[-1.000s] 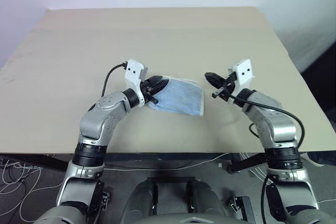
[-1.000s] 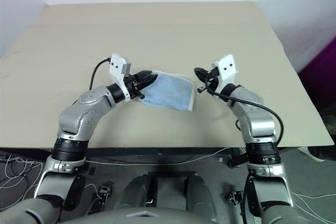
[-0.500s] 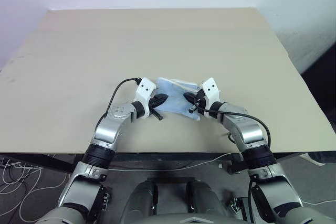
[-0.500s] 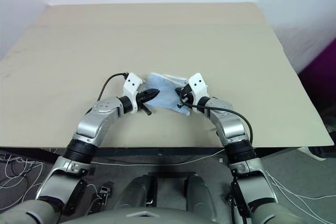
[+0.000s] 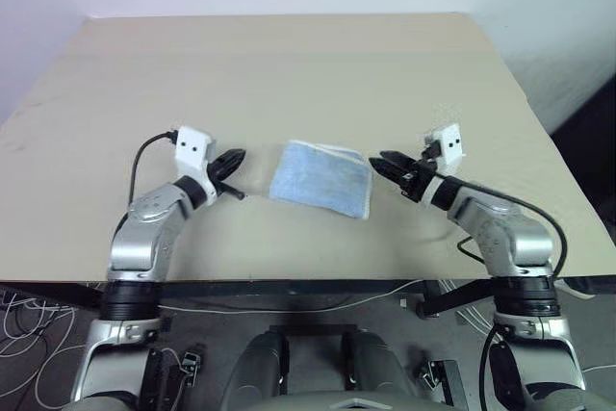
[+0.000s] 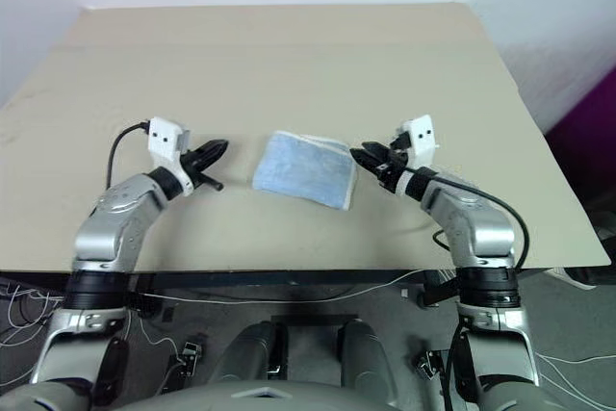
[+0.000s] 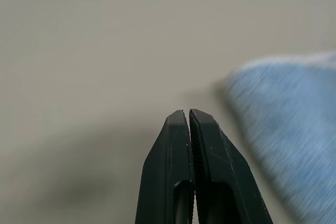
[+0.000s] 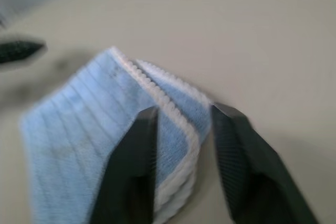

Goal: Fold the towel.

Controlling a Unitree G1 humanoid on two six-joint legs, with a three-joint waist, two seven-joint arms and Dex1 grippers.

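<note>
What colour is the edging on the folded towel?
White, on the light blue towel; the right wrist view shows it best.

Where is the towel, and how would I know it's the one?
Look at the big tan table. Near its front edge, between the two robot grippers, lies the towel. It is a small folded light blue cloth with white edging, the one soft, coloured thing on the table.
</note>
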